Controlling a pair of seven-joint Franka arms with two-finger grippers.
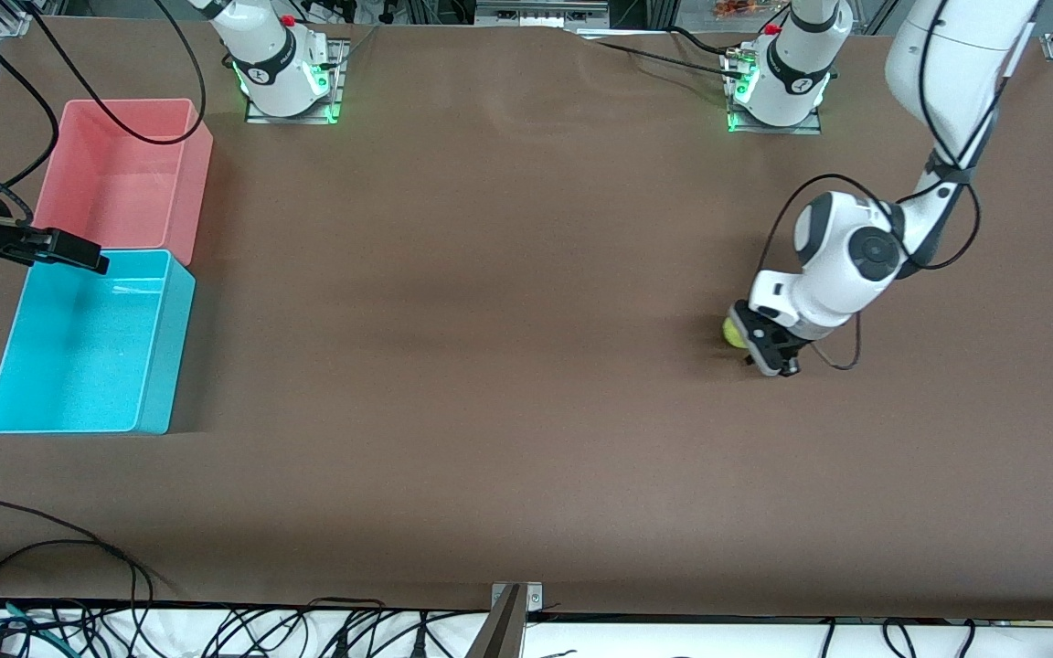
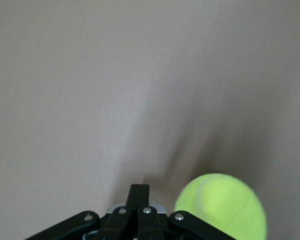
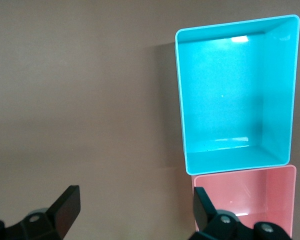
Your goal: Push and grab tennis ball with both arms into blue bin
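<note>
With the tennis ball (image 1: 733, 332) resting on the table (image 1: 508, 384) toward the left arm's end, well apart from the blue bin (image 1: 161, 338) at the right arm's edge: push low and straight, left gripper (image 1: 769, 352) closed, pressed beside the ball. Right gripper (image 3: 135, 210) spread wide, waiting above the bins, pink bin (image 1: 193, 174) included. Hard to confirm actual contact; ball half cut off, blurred in left wrist view.

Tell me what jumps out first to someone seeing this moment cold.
The yellow-green ball on the bare brown table at the left arm's end, with the left gripper low beside it, jaws shut. At the right arm's end sit a blue bin and a pink bin side by side, the right gripper over them, jaws open.
</note>
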